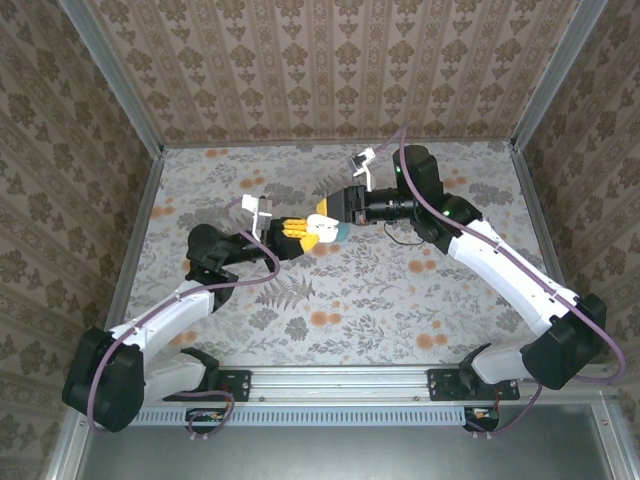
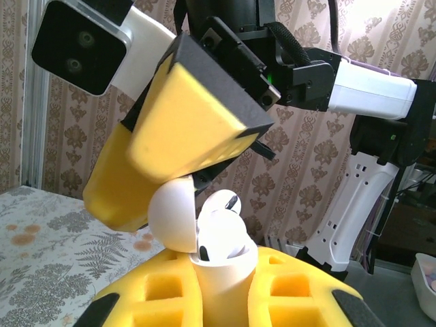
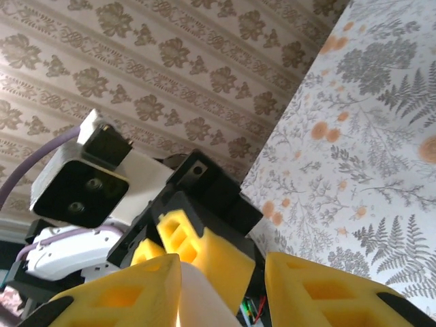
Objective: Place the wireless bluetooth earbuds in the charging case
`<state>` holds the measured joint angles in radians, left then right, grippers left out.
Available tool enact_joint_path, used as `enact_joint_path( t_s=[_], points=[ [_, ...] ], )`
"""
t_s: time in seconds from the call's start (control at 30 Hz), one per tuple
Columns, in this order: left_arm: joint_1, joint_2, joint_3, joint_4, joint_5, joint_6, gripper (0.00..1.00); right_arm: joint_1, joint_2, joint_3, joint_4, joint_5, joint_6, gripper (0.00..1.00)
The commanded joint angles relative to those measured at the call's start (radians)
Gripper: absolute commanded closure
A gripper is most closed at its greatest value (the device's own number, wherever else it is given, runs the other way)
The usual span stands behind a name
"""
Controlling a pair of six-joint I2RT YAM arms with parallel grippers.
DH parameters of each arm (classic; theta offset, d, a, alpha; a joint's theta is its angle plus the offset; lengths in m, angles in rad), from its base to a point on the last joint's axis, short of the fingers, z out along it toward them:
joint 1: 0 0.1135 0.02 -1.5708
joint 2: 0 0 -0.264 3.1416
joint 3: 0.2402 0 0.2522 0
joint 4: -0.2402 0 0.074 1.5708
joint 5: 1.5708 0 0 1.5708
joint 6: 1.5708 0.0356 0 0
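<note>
Left wrist view: watching the small white glossy earbud sitting proud in the white plastic charging case, clamped by the left gripper above the middle of the floral tabletop. Risking jamming by pressing the hinged lid with the partly spread right gripper onto a possibly unseated bud.

We read this as a robotics lab test cell. Table skinned in floral print, walls are wallpaper panels held in aluminium frame posts. Left arm and right arm are bolted to a slotted rail at the near edge. There's a white tub outside the cell.
</note>
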<state>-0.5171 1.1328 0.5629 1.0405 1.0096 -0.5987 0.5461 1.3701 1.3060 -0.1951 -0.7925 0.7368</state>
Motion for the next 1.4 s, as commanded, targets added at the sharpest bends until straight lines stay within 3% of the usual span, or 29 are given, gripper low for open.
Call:
enact_joint_path(
  t_s=[0.0,0.37,0.6,0.73,1.0,1.37],
  points=[
    [0.004,0.007,0.029,0.013,-0.012,0.007,1.0,0.003,-0.046,-0.001,0.015,-0.09,-0.027,0.62],
    [0.02,0.025,0.031,0.012,-0.032,-0.014,1.0,0.007,-0.114,-0.039,-0.043,-0.198,-0.086,0.62],
    [0.022,0.033,0.044,0.033,-0.027,-0.067,1.0,-0.007,-0.168,-0.033,-0.193,0.053,-0.214,0.54],
    [0.025,0.032,0.055,0.035,-0.025,-0.118,1.0,-0.017,-0.187,-0.099,-0.088,0.102,-0.196,0.51],
    [0.031,0.034,0.084,0.042,-0.022,-0.237,1.0,-0.017,-0.157,-0.211,0.234,0.012,-0.054,0.45],
    [0.035,0.096,0.144,0.109,-0.017,-0.425,1.0,-0.003,-0.083,-0.209,0.412,-0.08,0.026,0.56]
  ],
)
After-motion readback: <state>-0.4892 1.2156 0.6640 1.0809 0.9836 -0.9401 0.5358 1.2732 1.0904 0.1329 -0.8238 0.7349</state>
